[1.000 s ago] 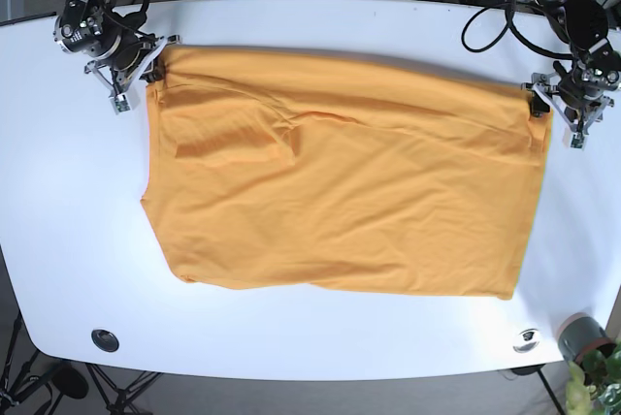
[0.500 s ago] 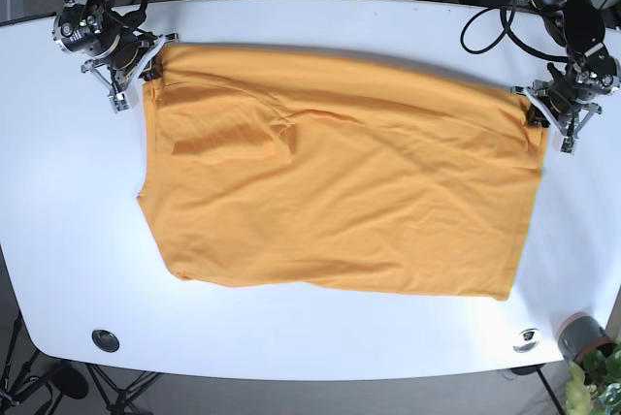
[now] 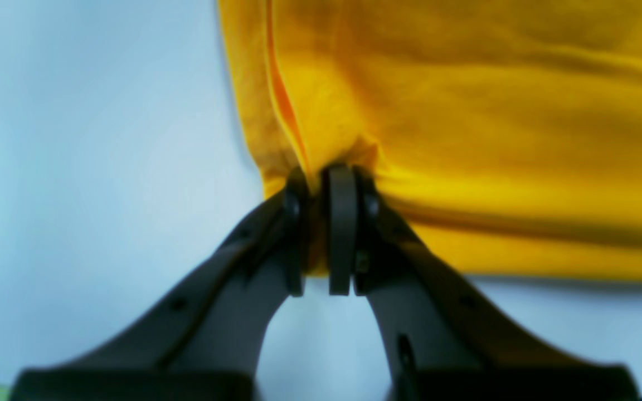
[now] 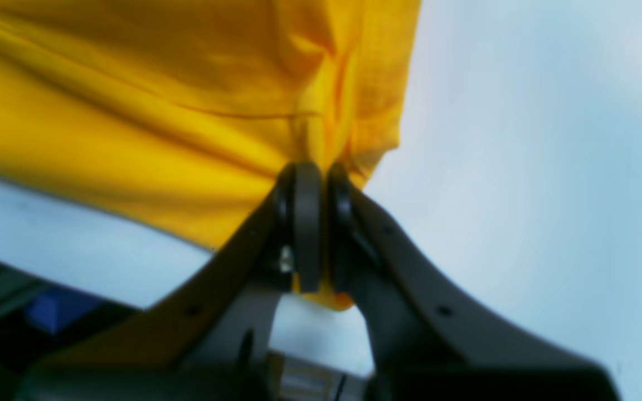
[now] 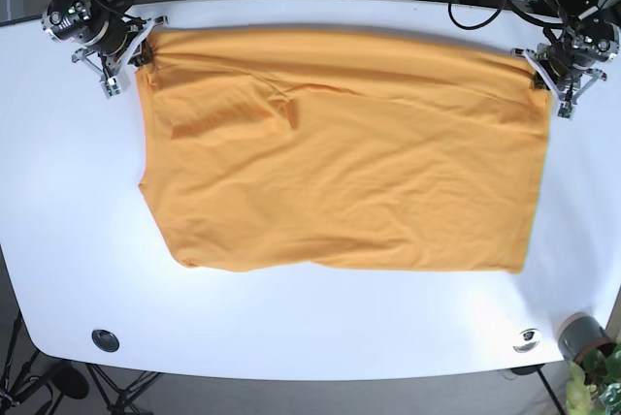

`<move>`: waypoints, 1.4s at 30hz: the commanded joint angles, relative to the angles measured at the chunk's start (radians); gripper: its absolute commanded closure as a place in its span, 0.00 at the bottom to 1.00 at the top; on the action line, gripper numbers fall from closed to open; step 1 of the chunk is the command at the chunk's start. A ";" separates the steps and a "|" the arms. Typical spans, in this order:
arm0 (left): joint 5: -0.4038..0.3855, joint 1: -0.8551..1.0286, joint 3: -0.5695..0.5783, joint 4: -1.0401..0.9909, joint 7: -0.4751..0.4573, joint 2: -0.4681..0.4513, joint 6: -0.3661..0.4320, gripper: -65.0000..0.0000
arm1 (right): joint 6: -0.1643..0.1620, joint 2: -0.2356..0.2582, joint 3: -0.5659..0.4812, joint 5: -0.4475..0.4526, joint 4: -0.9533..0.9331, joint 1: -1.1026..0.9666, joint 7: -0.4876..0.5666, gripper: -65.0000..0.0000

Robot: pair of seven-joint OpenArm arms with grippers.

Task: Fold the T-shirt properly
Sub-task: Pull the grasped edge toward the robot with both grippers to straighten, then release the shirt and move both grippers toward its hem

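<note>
Creased orange T-shirt (image 5: 340, 153), smooth white table (image 5: 68, 192)

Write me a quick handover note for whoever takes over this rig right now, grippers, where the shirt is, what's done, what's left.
Left gripper: shut on the T-shirt at its far corner.
Right gripper: shut on the other far corner.
T-shirt: spread across the white table, far edge taut between both grippers, some wrinkles near the right arm's side.
Done: corners gripped, cloth laid out.
Left: release, then the next fold.
</note>
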 commanded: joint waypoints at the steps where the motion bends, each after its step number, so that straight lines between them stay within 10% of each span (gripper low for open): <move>1: 0.015 0.041 -0.007 0.058 0.028 -0.007 0.005 0.94 | -0.002 0.025 0.009 0.000 0.023 -0.015 0.009 1.00; 16: 0.016 0.170 -0.009 0.185 0.048 0.056 0.005 0.90 | -0.002 0.053 0.011 -0.006 0.023 -0.067 0.009 1.00; 23: 0.013 0.169 -0.005 0.188 0.050 0.057 0.005 0.53 | -0.002 0.050 0.015 0.000 0.032 -0.067 0.009 0.54; 27: 0.013 0.144 -0.007 0.202 0.050 0.056 0.005 0.50 | -0.002 0.016 0.078 -0.002 0.111 -0.067 0.009 0.29; 42: 0.013 0.144 -0.007 0.394 0.053 0.019 0.005 0.49 | -0.002 -0.002 0.089 -0.002 0.180 0.010 -0.024 0.26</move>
